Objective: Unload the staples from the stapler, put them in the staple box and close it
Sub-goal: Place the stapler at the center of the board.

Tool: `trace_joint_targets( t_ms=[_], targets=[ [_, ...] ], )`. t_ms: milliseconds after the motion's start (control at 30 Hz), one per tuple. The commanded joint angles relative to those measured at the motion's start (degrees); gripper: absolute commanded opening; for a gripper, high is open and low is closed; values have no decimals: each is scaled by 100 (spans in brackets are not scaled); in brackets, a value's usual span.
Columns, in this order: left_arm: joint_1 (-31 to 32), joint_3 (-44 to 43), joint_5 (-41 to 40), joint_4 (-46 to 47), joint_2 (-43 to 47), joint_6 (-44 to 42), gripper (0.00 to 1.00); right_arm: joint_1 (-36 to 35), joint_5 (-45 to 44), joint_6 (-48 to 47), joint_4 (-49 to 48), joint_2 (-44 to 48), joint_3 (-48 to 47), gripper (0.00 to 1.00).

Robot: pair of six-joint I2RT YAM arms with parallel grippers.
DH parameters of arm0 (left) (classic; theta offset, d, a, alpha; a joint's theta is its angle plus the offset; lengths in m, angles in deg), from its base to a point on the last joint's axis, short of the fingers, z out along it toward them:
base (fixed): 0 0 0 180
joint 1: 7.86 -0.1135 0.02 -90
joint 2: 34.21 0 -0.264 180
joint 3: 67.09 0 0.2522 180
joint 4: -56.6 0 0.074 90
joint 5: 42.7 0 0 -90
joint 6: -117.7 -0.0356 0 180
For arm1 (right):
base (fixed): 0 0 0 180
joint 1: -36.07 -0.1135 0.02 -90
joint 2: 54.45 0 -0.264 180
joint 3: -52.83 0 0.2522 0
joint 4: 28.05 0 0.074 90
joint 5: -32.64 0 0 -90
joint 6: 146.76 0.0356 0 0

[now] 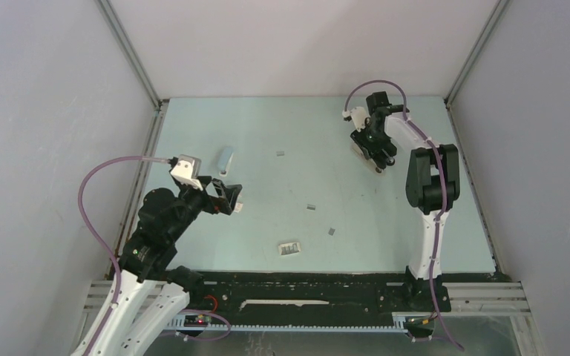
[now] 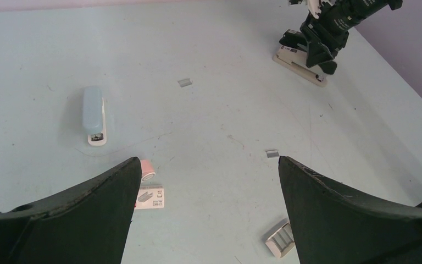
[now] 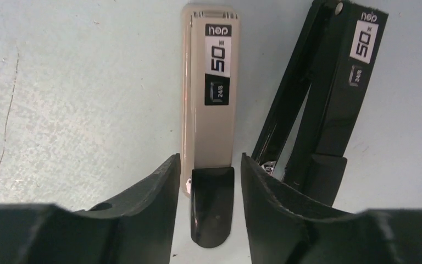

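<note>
A beige stapler [image 3: 211,93] lies closed on the table. A black stapler [image 3: 329,99] lies beside it with its top arm swung open. My right gripper [image 3: 210,159] is low over the beige one. Its fingers [image 3: 159,192] stand on either side of the stapler's black front cap [image 3: 212,203], with a thin gap on each side. Loose staples lie on the table as short strips [image 1: 280,153] [image 1: 310,208] [image 1: 332,231]. My left gripper [image 2: 208,160] is wide open and empty above the table's near left. A light blue stapler [image 2: 94,115] stands ahead of it.
A pink block [image 2: 147,169] and a labelled white box [image 2: 150,198] lie by my left finger. An open white-and-grey staple box [image 1: 290,248] sits near the front. The right arm [image 1: 430,185] stands at the right. Grey walls enclose the table.
</note>
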Motion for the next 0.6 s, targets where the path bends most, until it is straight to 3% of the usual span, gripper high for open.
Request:
trace_joint_targets(
  t_ms=[0, 300, 567],
  targets=[
    [-43, 111, -53, 40, -32, -173, 100, -89, -7, 149, -150, 86, -345, 57],
    [-44, 114, 54, 42, -26, -173, 100, -79, 260, 270, -112, 1136, -290, 74],
    [-69, 111, 177, 47, -60, -114, 100, -184, 1825, 696, -274, 2917, 667, 76]
  ],
)
